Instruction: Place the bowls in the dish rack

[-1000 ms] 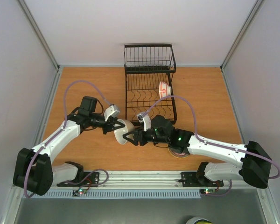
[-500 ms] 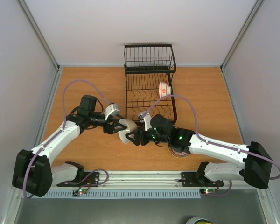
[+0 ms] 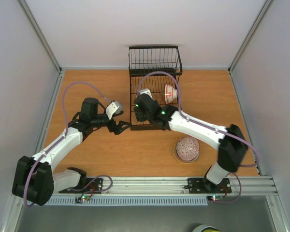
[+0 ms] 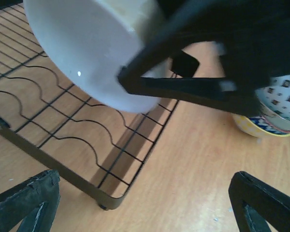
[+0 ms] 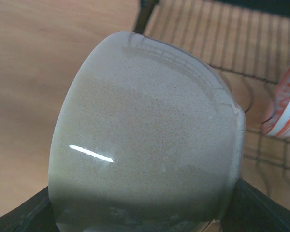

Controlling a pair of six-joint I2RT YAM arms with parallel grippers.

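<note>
On the left side of the wooden counter (image 3: 101,157), the left tool (image 3: 121,127) hovered low, just beside the front left corner of the dish rack (image 3: 153,59). This tool was released: in its own wrist view its two dark fingers (image 4: 26,203) stood wide apart at the bottom corners, and between them were only bare wood and the front edge of the rack. Just to the right of it, the right tool (image 3: 137,114) was above the front left part of the rack and was grasping a plain white bowl (image 5: 145,135). In the right wrist view this bowl filled nearly the whole picture, tilted on its side with its outer wall toward the camera and a dark finger at each bottom corner. From the left wrist view, one black finger (image 4: 183,87) of the right tool lay across the bowl's lower side, and the bowl was over the wavy wire dividers; whether it touched them I could not tell. Further right, a red-and-white bowl (image 3: 170,93) stood on its edge at the right side of the rack, in front of the taller basket part. Still more to the right and nearer to the arms, a pink-patterned bowl (image 3: 187,147) sat on a yellow-rimmed bowl (image 3: 177,156) on the counter, apart from the rack.
</note>
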